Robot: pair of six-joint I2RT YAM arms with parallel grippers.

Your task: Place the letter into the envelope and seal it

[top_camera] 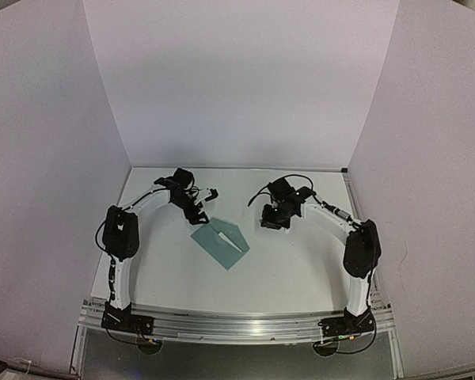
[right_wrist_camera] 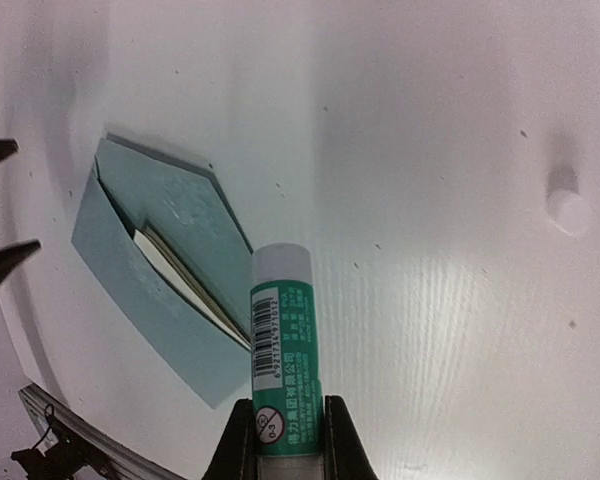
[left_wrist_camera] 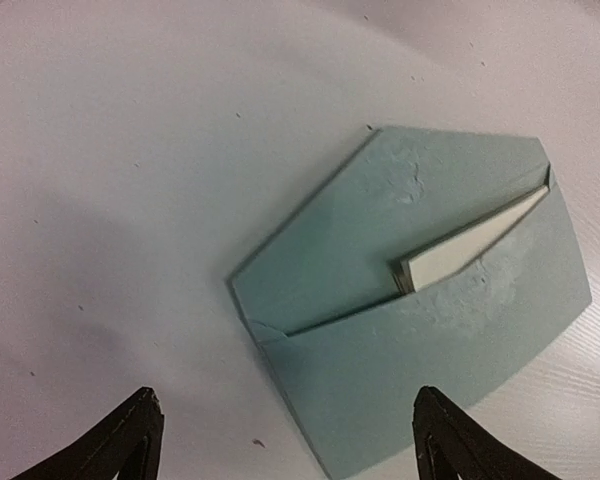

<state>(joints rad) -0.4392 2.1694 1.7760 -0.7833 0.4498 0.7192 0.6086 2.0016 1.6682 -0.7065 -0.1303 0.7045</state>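
Enclosing white walls (top_camera: 237,79), white table (top_camera: 301,269), teal envelope (top_camera: 220,247)

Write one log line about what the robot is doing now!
letter: tucked in envelope, corner showing | envelope: flap open, unsealed | left gripper: open, near envelope | right gripper: holding glue stick

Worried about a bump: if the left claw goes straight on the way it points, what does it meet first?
Probably the envelope, lying flat on the table just ahead of the open left claw, letter tucked inside; depth is unclear.
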